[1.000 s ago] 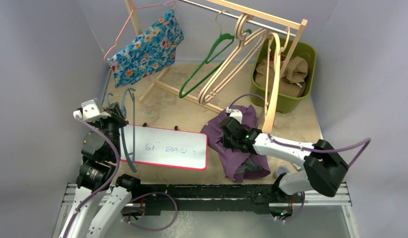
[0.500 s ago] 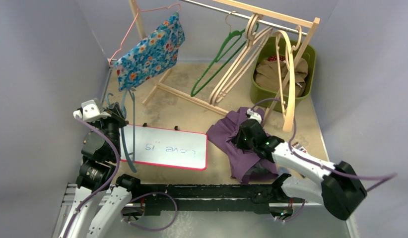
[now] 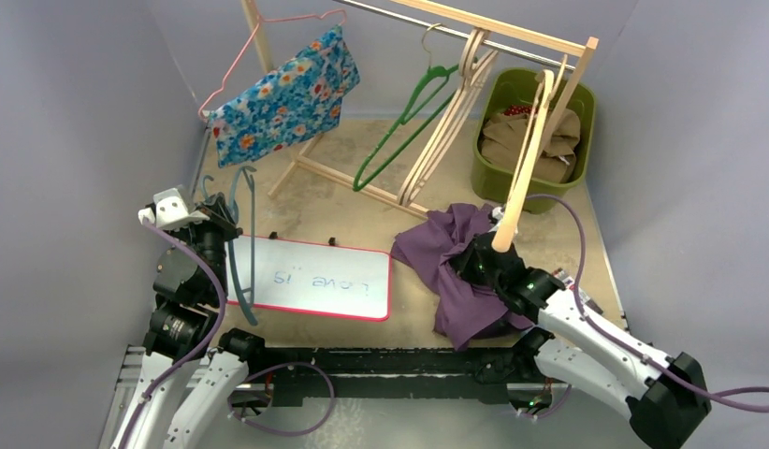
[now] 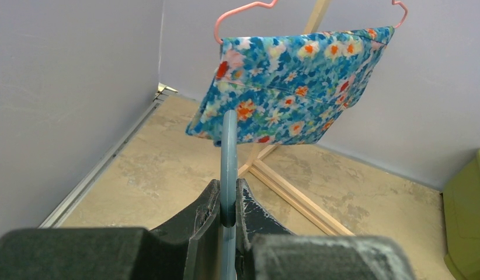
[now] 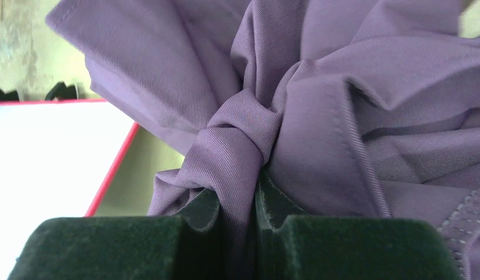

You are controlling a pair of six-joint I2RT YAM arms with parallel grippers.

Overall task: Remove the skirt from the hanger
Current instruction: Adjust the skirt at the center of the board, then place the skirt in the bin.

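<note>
Purple skirt (image 3: pixel 446 245) lay crumpled on the table (image 3: pixel 362 201) near its front right edge; it was judged soft, light and prone to bunching. Right gripper (image 5: pixel 237 201) pinched a gathered fold, probably a secure hold. Left gripper (image 4: pixel 228 213) clamped the thin blue hanger (image 4: pixel 228 146).

The table (image 3: pixel 362 210) bears a whiteboard (image 3: pixel 311 279), purple skirt (image 3: pixel 451 248) and green bin (image 3: pixel 486 168).
</note>
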